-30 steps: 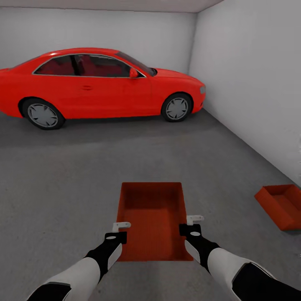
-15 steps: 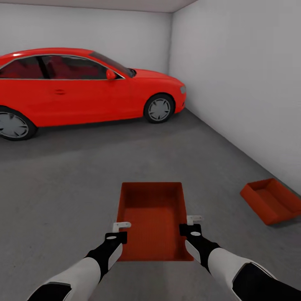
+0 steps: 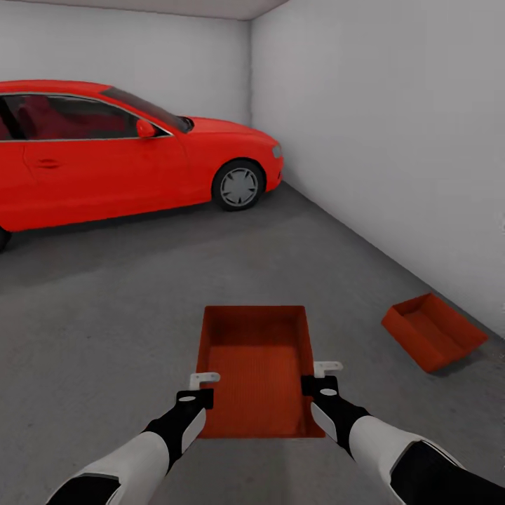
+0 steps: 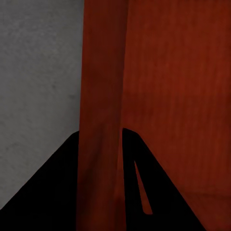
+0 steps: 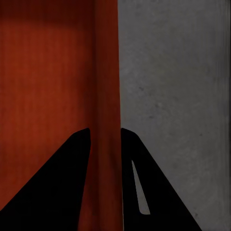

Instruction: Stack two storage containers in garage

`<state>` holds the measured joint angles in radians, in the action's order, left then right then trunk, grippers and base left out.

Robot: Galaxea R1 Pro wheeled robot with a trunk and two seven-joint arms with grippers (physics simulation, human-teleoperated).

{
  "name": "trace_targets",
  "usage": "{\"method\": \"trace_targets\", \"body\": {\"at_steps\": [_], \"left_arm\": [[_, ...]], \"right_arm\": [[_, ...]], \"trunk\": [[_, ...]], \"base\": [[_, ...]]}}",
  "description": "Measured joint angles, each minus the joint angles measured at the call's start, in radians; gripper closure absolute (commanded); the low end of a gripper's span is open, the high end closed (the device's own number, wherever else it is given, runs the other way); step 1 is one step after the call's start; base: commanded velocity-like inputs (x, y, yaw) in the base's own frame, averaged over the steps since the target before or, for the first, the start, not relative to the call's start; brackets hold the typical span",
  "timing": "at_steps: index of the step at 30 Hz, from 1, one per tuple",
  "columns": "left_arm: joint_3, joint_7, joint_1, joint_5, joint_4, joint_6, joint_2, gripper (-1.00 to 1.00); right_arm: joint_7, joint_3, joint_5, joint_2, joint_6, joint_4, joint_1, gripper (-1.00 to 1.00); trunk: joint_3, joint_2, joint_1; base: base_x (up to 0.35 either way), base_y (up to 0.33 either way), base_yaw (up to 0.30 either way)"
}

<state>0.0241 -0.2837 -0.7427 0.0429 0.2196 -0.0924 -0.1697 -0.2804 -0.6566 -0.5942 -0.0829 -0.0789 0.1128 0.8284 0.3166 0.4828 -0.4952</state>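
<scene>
1. Thin-walled, lidless orange-red box (image 3: pixel 257 368) hangs over mottled grey concrete floor (image 3: pixel 105 330); its twin (image 3: pixel 433 331) lies tilted, it seems, near the right wall (image 3: pixel 393 140).
2. Your left gripper (image 3: pixel 198 388) and right gripper (image 3: pixel 316 376), arms stretched forward, each pinch a side wall of the carried box.

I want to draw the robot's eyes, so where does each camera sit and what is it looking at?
Head view: sits on the robot's head, looking forward and down at the held container, the second container on the garage floor, and a red car; both arms, left gripper and right gripper show.
Left wrist view: sits near the left gripper, looking along its fingers clamping the container's wall.
Right wrist view: sits near the right gripper, looking along its fingers clamping the opposite wall.
Shared: all three see the held container and the floor.
</scene>
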Motion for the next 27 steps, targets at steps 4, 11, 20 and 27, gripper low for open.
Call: {"method": "trace_targets", "body": {"at_steps": [4,11,20,27], "left_arm": [[0.000,0.000,0.000,0.000,0.000,0.000,0.000,1.00],[0.000,0.000,0.000,0.000,0.000,0.000,0.000,1.00],[0.000,0.000,0.000,0.000,0.000,0.000,0.000,1.00],[0.000,0.001,0.000,0.000,0.001,0.000,0.001,1.00]], "right_arm": [[0.000,0.000,0.000,0.000,0.000,0.000,0.000,1.00],[0.000,0.000,0.000,0.000,0.000,0.000,0.000,1.00],[0.000,-0.001,0.000,0.000,0.000,0.000,0.000,1.00],[-0.001,0.000,0.000,0.000,0.000,0.001,0.000,1.00]], "trunk": [[0.000,0.000,0.000],[0.000,0.000,0.000],[0.000,0.000,0.000],[0.000,0.000,0.000]], "base": [[0.322,0.000,-0.213],[0.322,0.000,-0.094],[0.322,0.000,-0.002],[0.322,0.000,0.000]]}}
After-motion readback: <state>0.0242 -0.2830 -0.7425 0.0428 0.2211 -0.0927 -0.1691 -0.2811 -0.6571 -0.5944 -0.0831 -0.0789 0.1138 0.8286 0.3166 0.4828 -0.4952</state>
